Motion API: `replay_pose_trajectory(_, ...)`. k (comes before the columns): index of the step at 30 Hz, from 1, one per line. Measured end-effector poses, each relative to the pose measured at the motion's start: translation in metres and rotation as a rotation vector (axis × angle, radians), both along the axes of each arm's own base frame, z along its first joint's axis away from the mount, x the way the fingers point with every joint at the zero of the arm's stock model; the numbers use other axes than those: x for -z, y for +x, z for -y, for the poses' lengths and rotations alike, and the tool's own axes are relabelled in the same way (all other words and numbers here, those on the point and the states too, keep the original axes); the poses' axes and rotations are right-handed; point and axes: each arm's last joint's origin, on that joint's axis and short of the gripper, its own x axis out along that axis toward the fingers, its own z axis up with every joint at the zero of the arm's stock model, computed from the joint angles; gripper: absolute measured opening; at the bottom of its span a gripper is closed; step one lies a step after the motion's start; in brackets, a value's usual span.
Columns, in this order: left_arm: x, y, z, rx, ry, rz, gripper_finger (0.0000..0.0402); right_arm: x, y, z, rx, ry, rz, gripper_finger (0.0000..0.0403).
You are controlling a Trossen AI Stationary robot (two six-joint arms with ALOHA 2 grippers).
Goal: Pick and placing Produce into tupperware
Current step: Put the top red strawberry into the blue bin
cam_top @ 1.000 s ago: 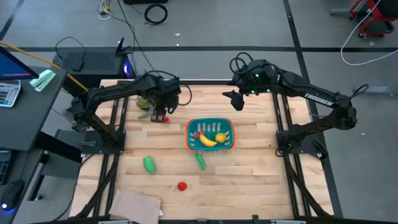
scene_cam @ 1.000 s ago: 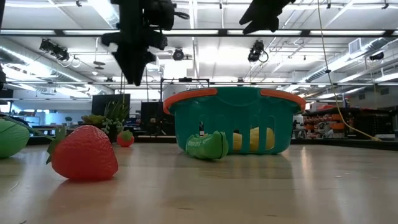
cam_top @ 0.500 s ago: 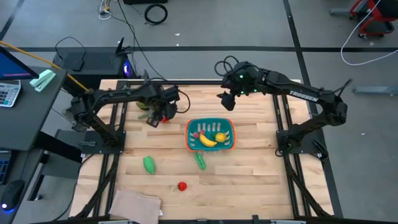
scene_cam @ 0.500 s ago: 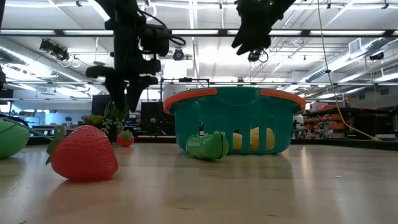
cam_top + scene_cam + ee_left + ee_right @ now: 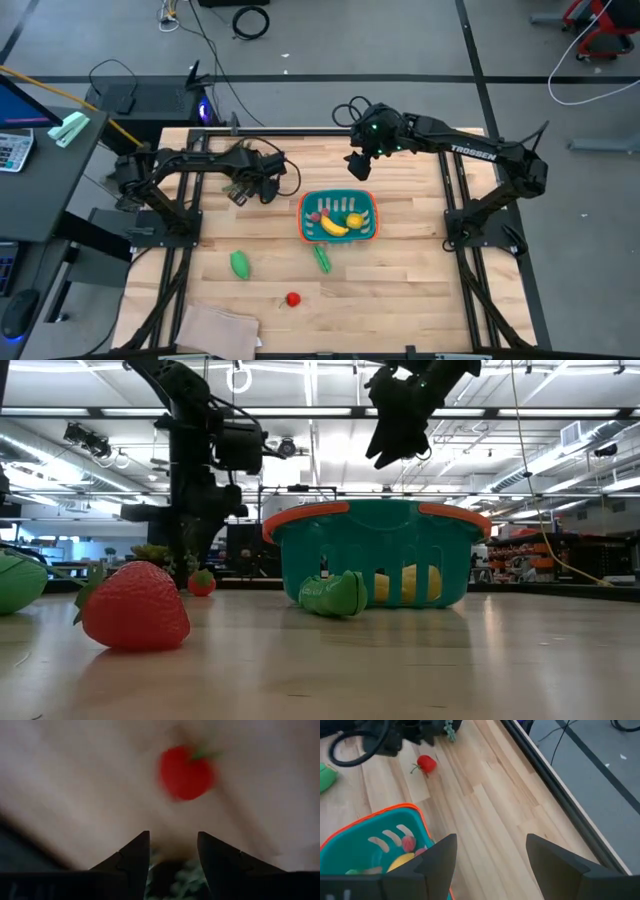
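The left tool (image 5: 172, 847) hangs released over the bench (image 5: 400, 280), near a small red piece (image 5: 186, 773) that looks blurred. The right tool (image 5: 490, 850) is also released, above the far rim of the teal basket (image 5: 338, 216). The basket holds a banana (image 5: 333, 226). Its wall half hides a yellow piece (image 5: 408, 583) in the low view.

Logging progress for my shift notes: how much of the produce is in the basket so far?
Done: a banana and a few small pieces lie in the basket. In hand: the left gripper, fingers open, is at a small red piece. Left: that piece, two green pieces and a strawberry.
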Motion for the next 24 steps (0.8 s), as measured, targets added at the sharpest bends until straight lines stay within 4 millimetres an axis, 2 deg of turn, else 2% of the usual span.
replay_pose_trajectory(8,-0.006,0.006,-0.002,-0.156,0.059,0.088,0.0172,-0.001,0.000,0.000,0.000,-0.004,0.007,0.0248)
replay_pose_trajectory(17,-0.007,0.013,0.005,-0.220,0.066,0.174,0.0172,-0.002,0.000,0.000,0.000,-0.007,0.015,0.0248)
replay_pose_trajectory(24,-0.006,0.007,0.002,-0.328,0.055,0.168,0.0172,-0.002,0.000,0.000,-0.001,-0.007,0.014,0.0248)
